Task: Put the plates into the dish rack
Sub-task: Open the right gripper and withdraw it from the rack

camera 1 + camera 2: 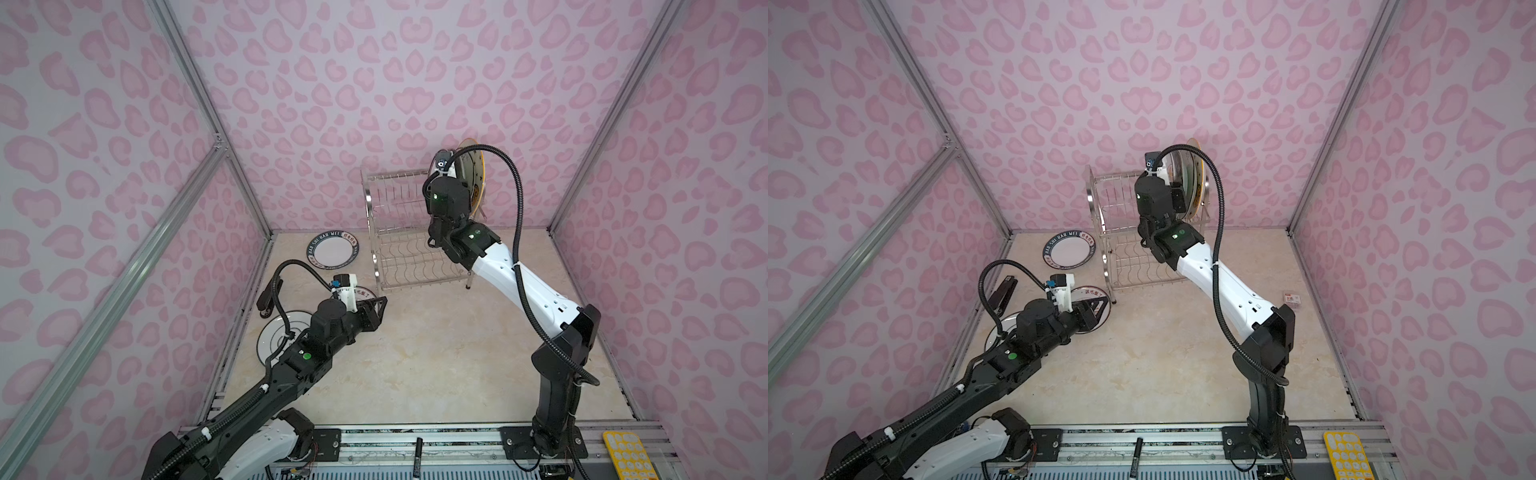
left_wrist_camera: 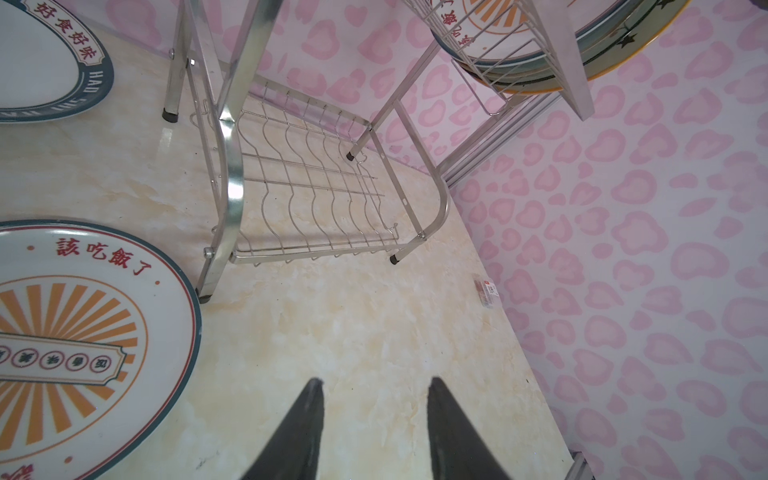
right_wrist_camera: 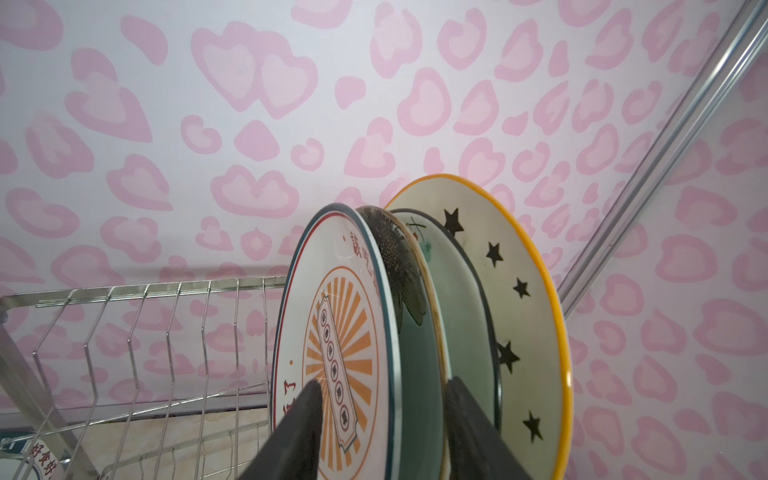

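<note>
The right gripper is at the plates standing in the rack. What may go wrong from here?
The right gripper seems to straddle the racked sunburst plate and the floral plate; withdrawing crooked could drag or tip them. The table sunburst plate lies close beside a leg of the dish rack, so the open left gripper might bump the rack while lifting it.

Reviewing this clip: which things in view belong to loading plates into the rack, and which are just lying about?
Job: dish rack; standing in it, sunburst plate, floral plate, teal plate, star plate; flat on the table, navy-lettered plate, second sunburst plate, black-ringed plate.
Lying about: black stapler-like object, small box, marker, yellow button pad.
</note>
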Action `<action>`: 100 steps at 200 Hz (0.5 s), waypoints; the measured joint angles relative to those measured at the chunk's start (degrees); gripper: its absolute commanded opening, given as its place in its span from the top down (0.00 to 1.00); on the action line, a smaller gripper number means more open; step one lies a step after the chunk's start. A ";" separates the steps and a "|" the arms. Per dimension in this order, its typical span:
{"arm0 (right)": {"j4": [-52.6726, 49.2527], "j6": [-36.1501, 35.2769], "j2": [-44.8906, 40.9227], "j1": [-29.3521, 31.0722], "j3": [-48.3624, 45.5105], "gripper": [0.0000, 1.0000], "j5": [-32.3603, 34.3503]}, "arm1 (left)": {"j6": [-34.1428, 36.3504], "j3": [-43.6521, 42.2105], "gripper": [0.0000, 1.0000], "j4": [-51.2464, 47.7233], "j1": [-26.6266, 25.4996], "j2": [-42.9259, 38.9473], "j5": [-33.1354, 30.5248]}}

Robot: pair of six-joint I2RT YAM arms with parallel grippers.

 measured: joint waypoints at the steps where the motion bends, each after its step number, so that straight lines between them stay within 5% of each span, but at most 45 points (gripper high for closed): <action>1: 0.04 -0.04 -0.15 0.00 -0.13 0.51 -0.09 | 0.00 0.00 0.56 0.00 0.00 0.00 0.00; 100: 8.02 0.63 -19.78 -1.11 -18.73 0.45 -9.03 | 1.11 2.49 0.56 -1.44 0.00 0.52 -1.57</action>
